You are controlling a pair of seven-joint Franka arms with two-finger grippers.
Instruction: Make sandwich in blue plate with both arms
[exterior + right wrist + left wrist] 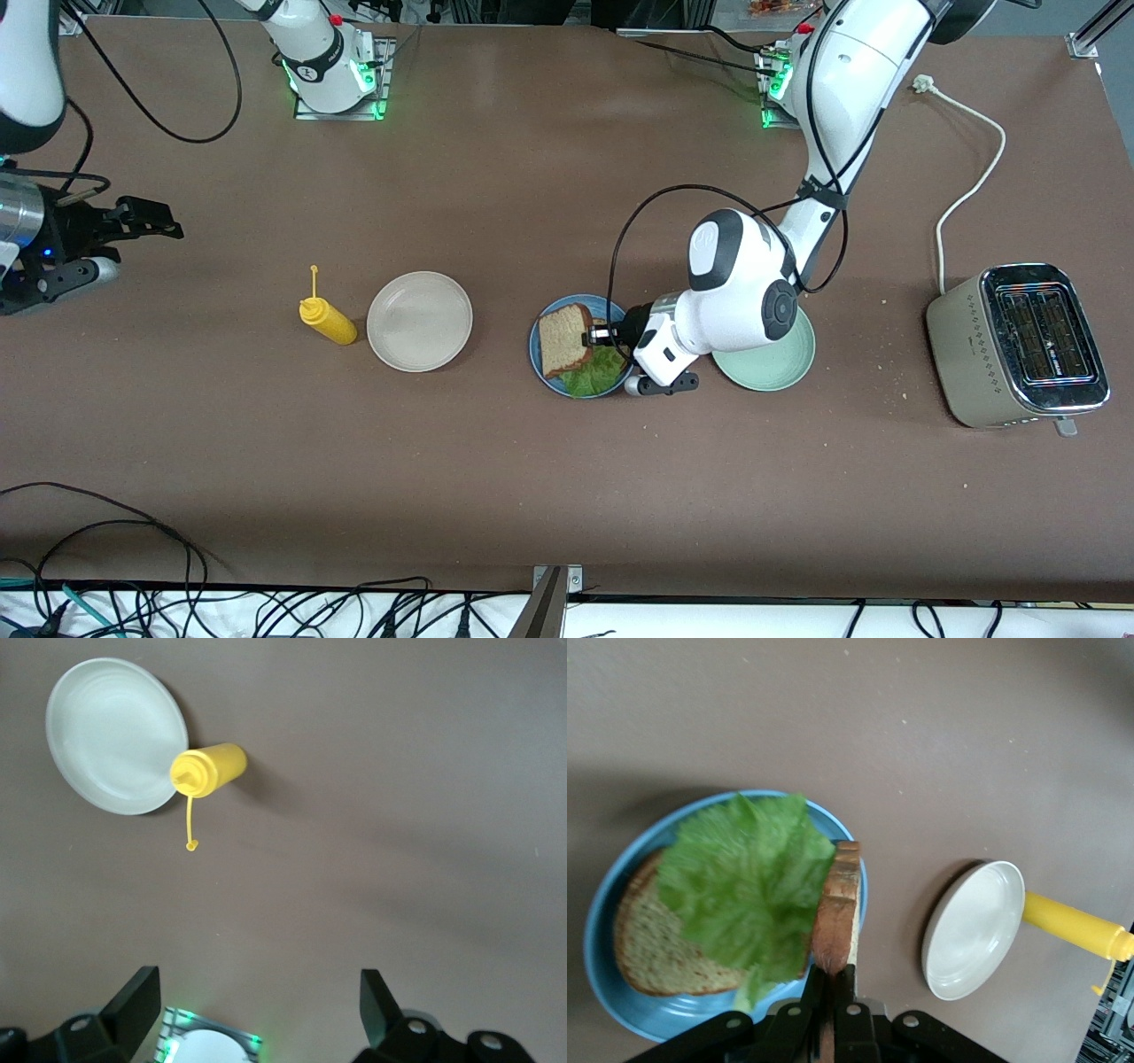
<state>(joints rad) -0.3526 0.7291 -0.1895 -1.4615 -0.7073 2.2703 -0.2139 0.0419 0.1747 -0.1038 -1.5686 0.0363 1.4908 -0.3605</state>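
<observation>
Over the blue plate, near the table's middle, the left gripper pinches the top bread slice on edge, tilted above the lettuce and the bottom slice. Right gripper waits, fingers spread, at its end.

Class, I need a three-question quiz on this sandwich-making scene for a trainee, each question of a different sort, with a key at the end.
1. True or false: the left pincer is shut on a bread slice over the blue plate.
2. Multiple choice: what lies on top of the lower bread slice in that plate? A) cheese B) lettuce leaf C) nothing
3. Fill in: the yellow squeeze bottle stands beside the ____ plate.

Key: 1 true. 2 B. 3 beige. The right pincer waits open over bare table at the right arm's end.
</observation>
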